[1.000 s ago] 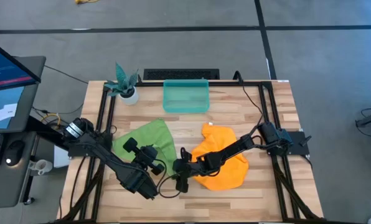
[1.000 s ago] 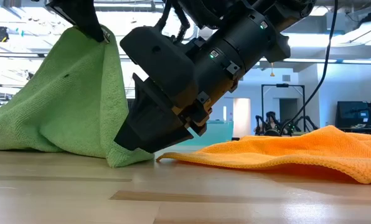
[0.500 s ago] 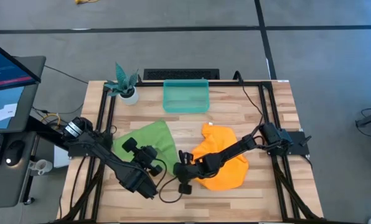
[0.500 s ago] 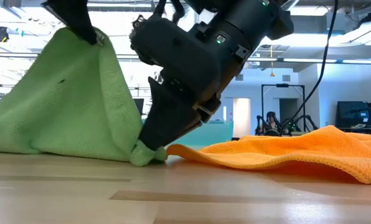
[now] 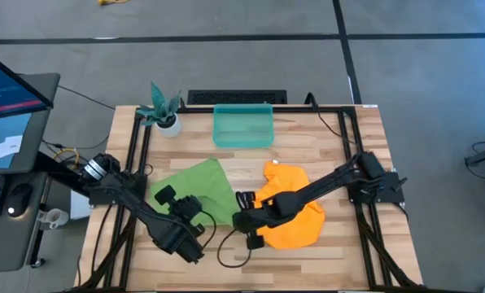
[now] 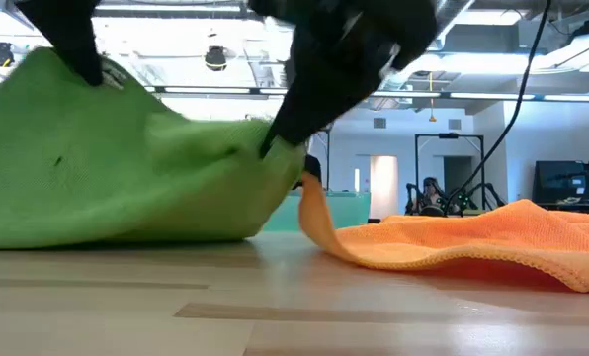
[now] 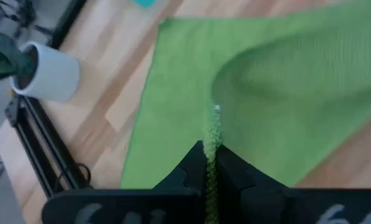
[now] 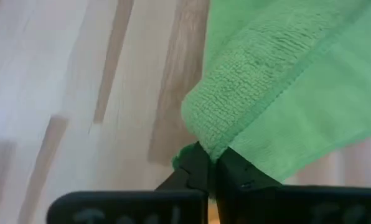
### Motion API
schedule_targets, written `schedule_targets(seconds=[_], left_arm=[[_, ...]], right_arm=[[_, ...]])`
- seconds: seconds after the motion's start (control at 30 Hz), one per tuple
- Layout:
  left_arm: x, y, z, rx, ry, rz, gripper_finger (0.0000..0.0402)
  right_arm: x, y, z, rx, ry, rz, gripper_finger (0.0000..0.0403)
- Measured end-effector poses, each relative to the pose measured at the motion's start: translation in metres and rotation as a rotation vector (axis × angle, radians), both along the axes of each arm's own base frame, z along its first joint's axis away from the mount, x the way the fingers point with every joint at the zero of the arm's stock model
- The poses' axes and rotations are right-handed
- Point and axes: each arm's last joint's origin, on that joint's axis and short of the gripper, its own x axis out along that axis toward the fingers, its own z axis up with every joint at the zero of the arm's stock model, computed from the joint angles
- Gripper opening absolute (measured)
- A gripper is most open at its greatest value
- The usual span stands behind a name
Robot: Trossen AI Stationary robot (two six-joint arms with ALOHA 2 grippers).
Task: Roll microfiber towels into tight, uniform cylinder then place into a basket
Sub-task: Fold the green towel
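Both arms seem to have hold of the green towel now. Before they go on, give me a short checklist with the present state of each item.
1. Left end effector shut on the green towel edge: ok.
2. Right end effector shut on a green towel corner: ok.
3. Green towel lifted off the table at both held points in the low view: ok.
4. Orange towel left out of the grip: cannot tell; its edge rises beside the right end effector.
5. Basket free to receive a roll: ok.
6. Green towel rolled: not ok.
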Motion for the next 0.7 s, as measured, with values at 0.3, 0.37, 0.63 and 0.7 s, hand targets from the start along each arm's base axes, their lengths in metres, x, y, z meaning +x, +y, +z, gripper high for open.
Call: schedule_targets(seconds=[0.3,0.37,0.63,0.7], left_arm=[[-0.01,-0.021,0.036,-0.071,-0.139,-0.079,0.0002],[-0.011,-0.025,0.043,-0.089,-0.148,-0.104,0.0002],[-0.006,-0.029,0.074,-0.083,-0.212,-0.229,0.0002],[-0.005,-0.029,0.08,-0.056,-0.23,-0.265,0.0002]], right_arm=[[-0.024,-0.015,0.056,-0.11,-0.046,0.161,0.0029],[-0.029,-0.02,0.069,-0.121,-0.072,0.177,0.0034],[-0.052,-0.042,0.115,-0.113,-0.147,0.148,0.0026],[-0.059,-0.048,0.123,-0.114,-0.143,0.14,0.0023]])
